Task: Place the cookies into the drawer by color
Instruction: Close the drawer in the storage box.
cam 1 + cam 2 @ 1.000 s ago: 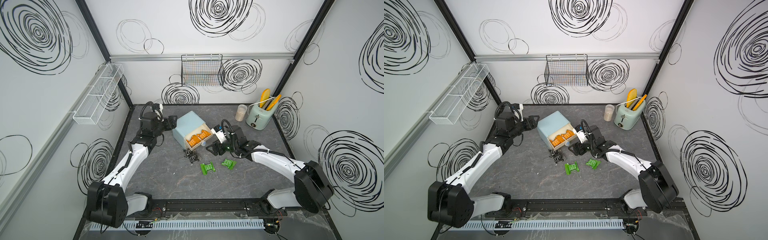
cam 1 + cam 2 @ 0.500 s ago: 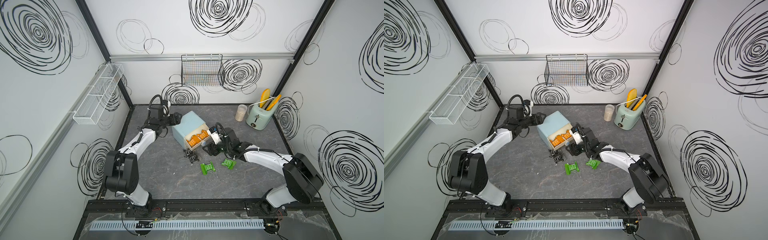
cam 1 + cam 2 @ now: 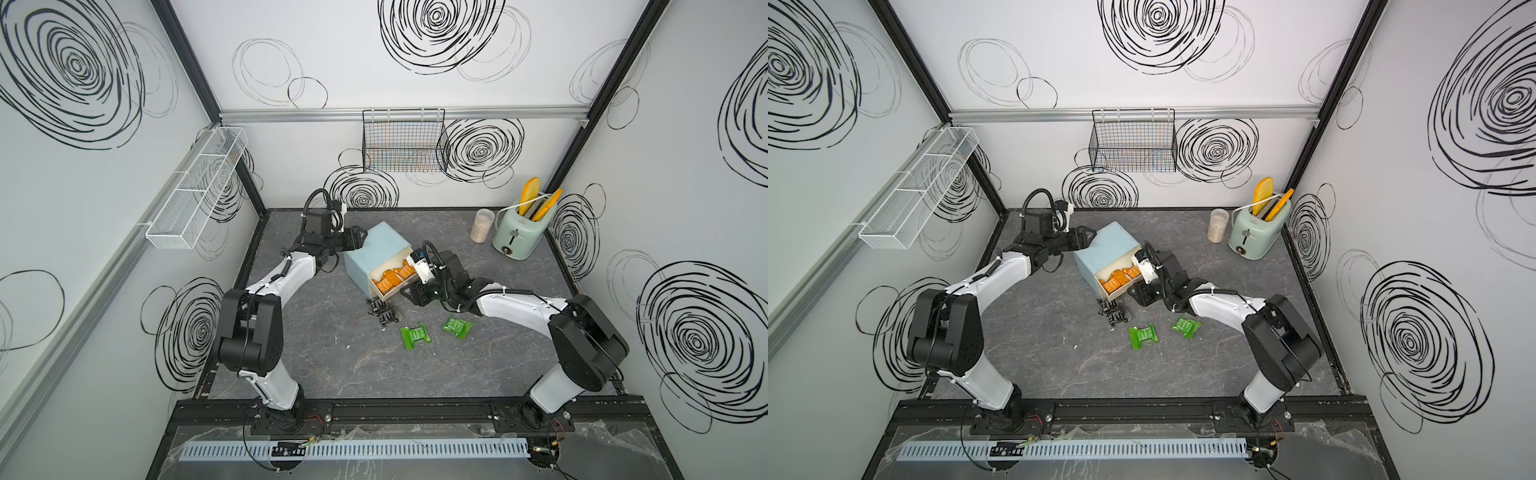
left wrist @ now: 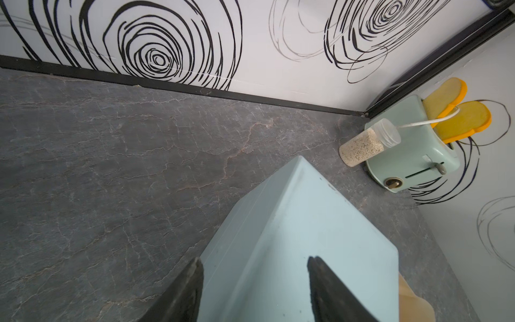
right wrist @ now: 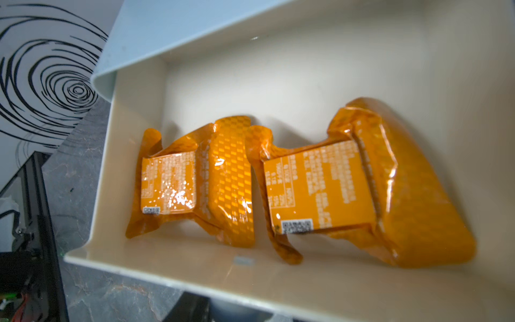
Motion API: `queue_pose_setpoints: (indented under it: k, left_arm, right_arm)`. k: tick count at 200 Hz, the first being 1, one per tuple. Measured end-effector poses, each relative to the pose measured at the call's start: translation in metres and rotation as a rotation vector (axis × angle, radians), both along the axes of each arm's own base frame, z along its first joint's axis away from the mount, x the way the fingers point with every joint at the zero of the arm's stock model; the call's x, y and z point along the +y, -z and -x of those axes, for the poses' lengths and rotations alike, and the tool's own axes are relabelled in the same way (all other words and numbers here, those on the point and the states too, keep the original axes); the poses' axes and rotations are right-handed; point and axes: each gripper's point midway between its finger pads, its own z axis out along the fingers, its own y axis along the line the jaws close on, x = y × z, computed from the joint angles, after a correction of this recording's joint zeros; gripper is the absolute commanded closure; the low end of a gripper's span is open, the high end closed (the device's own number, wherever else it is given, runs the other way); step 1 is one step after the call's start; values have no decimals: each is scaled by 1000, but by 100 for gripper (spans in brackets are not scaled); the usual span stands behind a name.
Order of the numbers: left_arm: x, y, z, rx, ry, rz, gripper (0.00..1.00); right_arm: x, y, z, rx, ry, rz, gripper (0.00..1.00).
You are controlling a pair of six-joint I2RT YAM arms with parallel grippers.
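risk: right pincer [image 3: 410, 292], grip state unreadable, at open drawer [image 5: 306, 281] front may shove cabinet [image 4: 292, 223] askew if left pincer [image 4: 254, 259], jaws apart, slips off it.

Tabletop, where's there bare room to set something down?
Widest bare patch: between the green packets and the front rail. Another lies behind the cabinet, up to the back wall, left of the jar. Crowded: in front of the open drawer, where black packets and the right arm cluster.
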Motion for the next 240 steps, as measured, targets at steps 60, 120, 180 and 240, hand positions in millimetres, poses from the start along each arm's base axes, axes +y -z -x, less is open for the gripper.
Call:
queue_pose_setpoints:
  k: [60, 120, 180, 240]
  left_arm:
    - [-8, -6, 0, -21, 31, 4, 44]
    - [-12, -7, 2, -29, 50, -3, 45]
    - [-29, -8, 9, -25, 110, 16, 45]
    - [-32, -7, 9, -24, 122, 20, 45]
  right_arm:
    - [7, -5, -11, -12, 0, 12, 66]
    - [15, -28, -27, -76, 8, -5, 65]
    - [30, -25, -47, -90, -2, 16, 66]
    - [42, -21, -62, -97, -10, 20, 64]
